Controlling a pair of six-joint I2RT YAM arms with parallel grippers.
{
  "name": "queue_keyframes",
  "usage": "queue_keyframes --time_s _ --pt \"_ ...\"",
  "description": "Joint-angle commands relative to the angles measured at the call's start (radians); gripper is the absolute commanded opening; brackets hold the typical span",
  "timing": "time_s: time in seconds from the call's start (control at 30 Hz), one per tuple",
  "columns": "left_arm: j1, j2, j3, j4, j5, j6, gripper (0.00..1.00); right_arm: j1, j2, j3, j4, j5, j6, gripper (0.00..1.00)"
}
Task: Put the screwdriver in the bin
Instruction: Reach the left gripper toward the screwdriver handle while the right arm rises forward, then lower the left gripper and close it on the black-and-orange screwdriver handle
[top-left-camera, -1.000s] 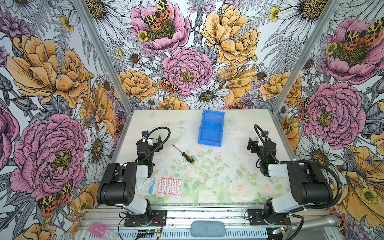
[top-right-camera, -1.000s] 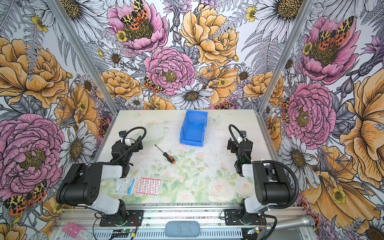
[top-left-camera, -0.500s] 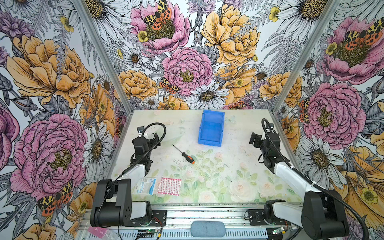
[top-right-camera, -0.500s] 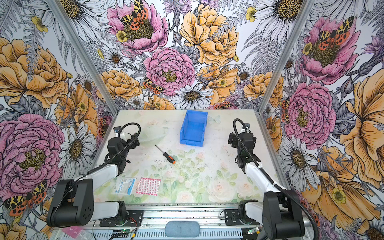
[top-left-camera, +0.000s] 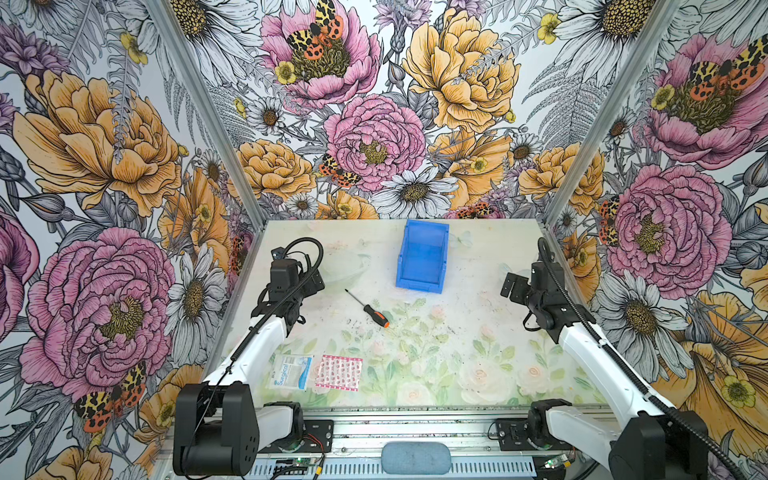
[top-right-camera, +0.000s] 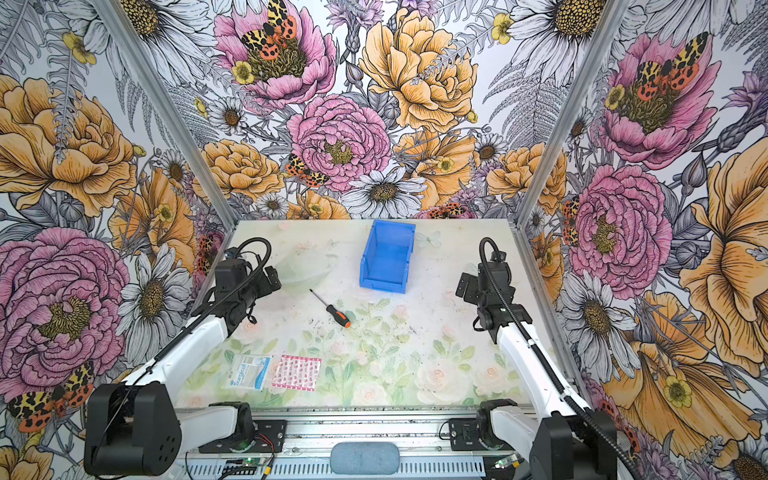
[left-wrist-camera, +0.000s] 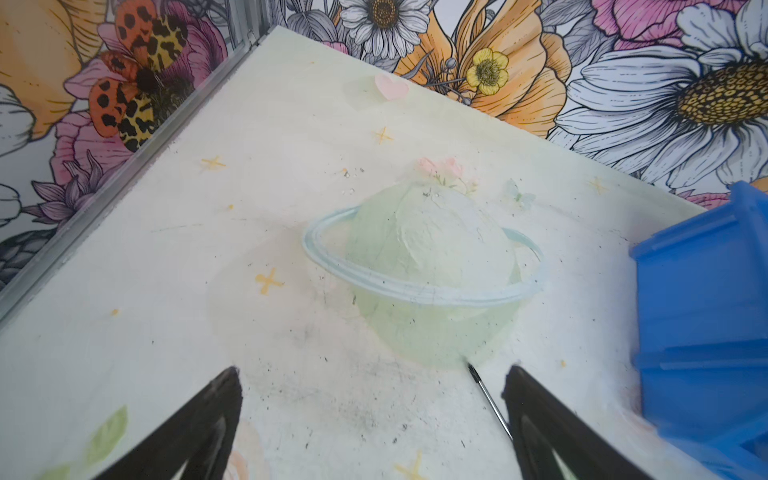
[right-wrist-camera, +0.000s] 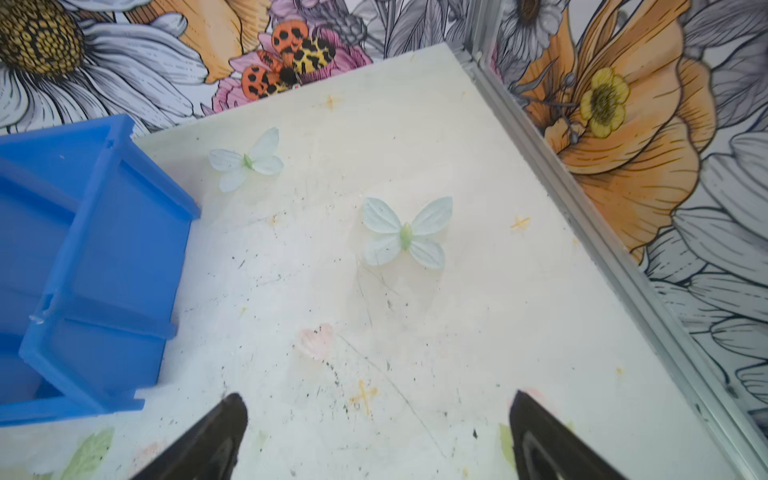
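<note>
Enclosure: floral walls (top-left-camera: 124, 145) on 3 sides, pale printed desk (top-left-camera: 457, 340) as floor.

2 arms: left arm (top-left-camera: 266, 338) reaches in from the front-left, right arm (top-left-camera: 592, 353) from the front-right. Both wrists sit over the mid-depth of the desk, well apart, each near its own side wall.

Bin (top-left-camera: 422, 262), (top-right-camera: 386, 257): blue, upright on the desk at the back centre, low lip toward the front. Nothing visible inside it in both top views. 1 corner of it shows in each wrist view (left-wrist-camera: 702, 316), (right-wrist-camera: 95, 257).

2 flat packets at the front-left of the desk, side by side: white-blue packet (top-left-camera: 290, 371), pink patterned packet (top-left-camera: 338, 372), just beside each other.

Left fingers (left-wrist-camera: 195, 428): spread wide, nothing between the pads, hovering over bare desk. Right fingers (right-wrist-camera: 208, 436): also spread wide, empty, over bare desk beside the bin.

Screwdriver (top-left-camera: 368, 309), (top-right-camera: 332, 309): lying flat on the desk, out of the bin, just in front of its front-left corner and apart from it. Diagonal: shaft tip points back-left, orange handle end front-right. It sits between the left wrist and the bin, nearer the left arm. In the left wrist view only the shaft tip (left-wrist-camera: 488, 399) shows, inside the gap, close against 1 finger; contact cannot be told.
</note>
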Motion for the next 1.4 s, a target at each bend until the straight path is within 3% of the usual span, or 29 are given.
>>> queue_keyframes --time_s 0.0,0.37,0.73,1.07,1.37 --pt "-0.038 -0.041 0.021 -0.142 0.012 -0.083 0.99 0.012 0.058 0.051 -0.151 -0.088 0.03 0.99" --pt "-0.226 -0.009 0.113 -0.369 -0.054 -0.336 0.99 0.068 0.092 0.101 -0.179 -0.226 -0.06 0.99" --pt "-0.431 0.212 0.262 -0.444 -0.118 -0.615 0.99 0.175 0.114 0.133 -0.196 -0.308 -0.137 0.99" --pt "-0.503 0.474 0.447 -0.468 -0.099 -0.65 0.96 0.24 0.137 0.171 -0.197 -0.287 -0.164 1.0" --pt "-0.534 0.6 0.505 -0.508 -0.077 -0.662 0.89 0.257 0.159 0.183 -0.19 -0.255 -0.189 1.0"
